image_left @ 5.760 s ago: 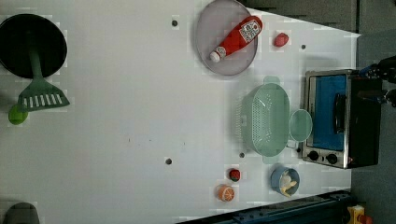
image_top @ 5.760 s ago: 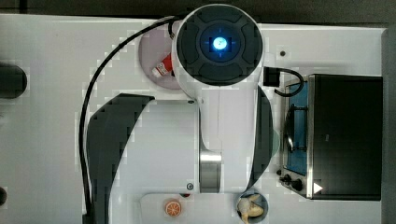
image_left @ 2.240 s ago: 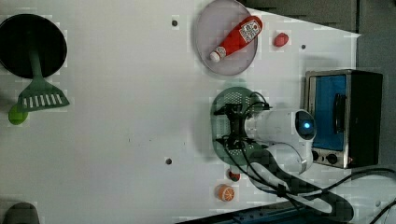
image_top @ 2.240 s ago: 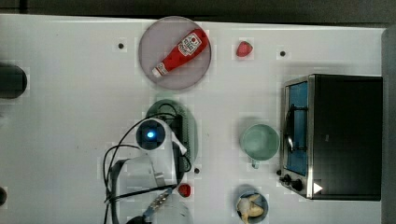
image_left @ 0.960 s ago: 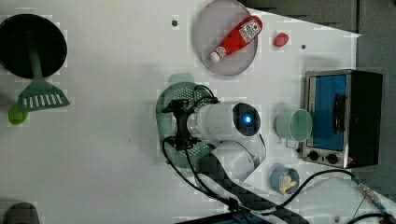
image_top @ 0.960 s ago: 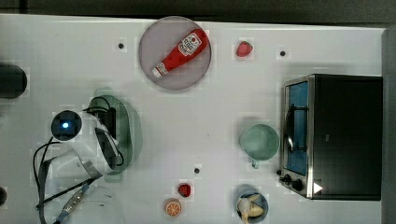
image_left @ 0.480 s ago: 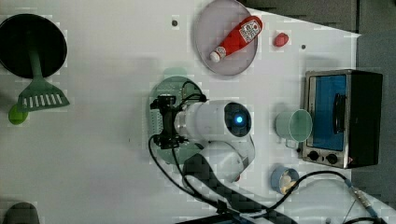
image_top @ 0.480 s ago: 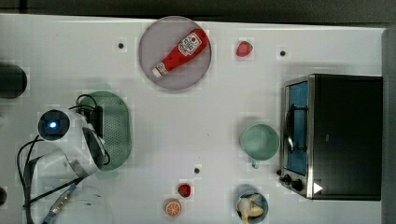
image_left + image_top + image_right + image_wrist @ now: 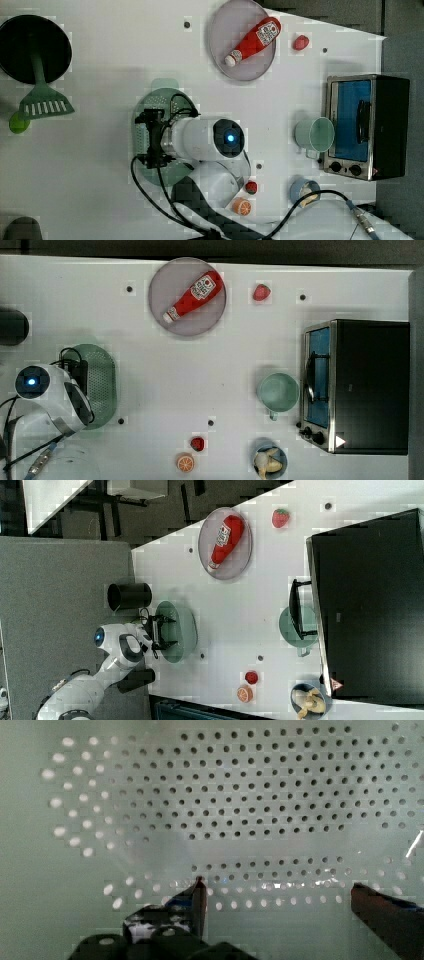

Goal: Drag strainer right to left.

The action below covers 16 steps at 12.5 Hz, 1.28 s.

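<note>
White tabletop, seen from overhead, with small dark dots across it. Contents as follows.

Strainer: pale green, oval, perforated; lies at the top view's far left, partly under the arm. In the left view it sits left of centre, one tab handle showing at its upper end.

Gripper: inside the strainer bowl; the wrist view shows two dark fingers standing well apart over the perforated floor, jaws spread, nothing between them. Whether the tips touch the plastic cannot be told.

Plate: grey, round, near the table's far edge in the top view, carrying a red ketchup bottle laid on its side.

Cup: smooth mint green, just beside the toaster oven at the top view's right, well apart from the strainer.

Strawberry: right of the plate in the top view.

Orange slice, small red piece and blue bowl: along the top view's lower edge.

Green spatula: at the left view's left.
</note>
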Motion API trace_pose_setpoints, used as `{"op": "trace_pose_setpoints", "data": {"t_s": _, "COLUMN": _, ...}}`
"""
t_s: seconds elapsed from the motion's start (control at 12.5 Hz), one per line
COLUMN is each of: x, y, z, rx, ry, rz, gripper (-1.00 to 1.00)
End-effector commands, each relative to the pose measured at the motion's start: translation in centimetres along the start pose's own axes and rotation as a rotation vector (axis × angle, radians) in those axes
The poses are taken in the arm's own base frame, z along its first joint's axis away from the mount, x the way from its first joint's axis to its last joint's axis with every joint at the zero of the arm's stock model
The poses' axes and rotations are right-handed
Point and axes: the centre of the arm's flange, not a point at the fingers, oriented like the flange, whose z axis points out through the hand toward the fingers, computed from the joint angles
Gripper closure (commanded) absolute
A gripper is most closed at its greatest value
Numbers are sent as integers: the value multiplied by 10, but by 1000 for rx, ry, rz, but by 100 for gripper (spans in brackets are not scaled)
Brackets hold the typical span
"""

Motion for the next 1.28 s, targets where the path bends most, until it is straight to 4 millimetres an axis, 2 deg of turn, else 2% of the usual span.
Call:
{"op": "trace_pose_setpoints", "data": {"t_s": 0.08, "x": -6, "y": -5, "z": -5, "rx": 1, "ry": 1, "rz": 65, "gripper": -100}}
{"op": "trace_pose_setpoints", "data": {"t_s": 0.24, "x": -4, "y": -7, "z": -18, "rx": 8, "ry": 36, "rz": -27, "gripper": -100}}
{"op": "trace_pose_setpoints", "data": {"t_s": 0.4, "x": 6, "y": -21, "z": -59, "rx": 34, "ry": 74, "rz": -133, "gripper": -100}}
{"op": "trace_pose_setpoints", "data": {"t_s": 0.56, "x": 26, "y": -42, "z": -126, "rx": 50, "ry": 114, "rz": -265, "gripper": -100}}
{"op": "trace_pose_setpoints", "data": {"t_s": 0.64, "x": 46, "y": -55, "z": -169, "rx": 53, "ry": 136, "rz": -330, "gripper": -100}}
{"op": "trace_pose_setpoints", "data": {"t_s": 0.72, "x": 74, "y": -66, "z": -214, "rx": 46, "ry": 157, "rz": -382, "gripper": -100}}
{"op": "trace_pose_setpoints", "data": {"t_s": 0.88, "x": 144, "y": -83, "z": -308, "rx": 47, "ry": 177, "rz": -469, "gripper": -100}}
{"op": "trace_pose_setpoints", "data": {"t_s": 1.04, "x": 221, "y": -85, "z": -392, "rx": 55, "ry": 176, "rz": -547, "gripper": -100}}
{"op": "trace_pose_setpoints", "data": {"t_s": 1.12, "x": 259, "y": -80, "z": -424, "rx": 51, "ry": 173, "rz": -585, "gripper": -100}}
{"op": "trace_pose_setpoints", "data": {"t_s": 1.28, "x": 331, "y": -63, "z": -468, "rx": 23, "ry": 180, "rz": -646, "gripper": -100}}
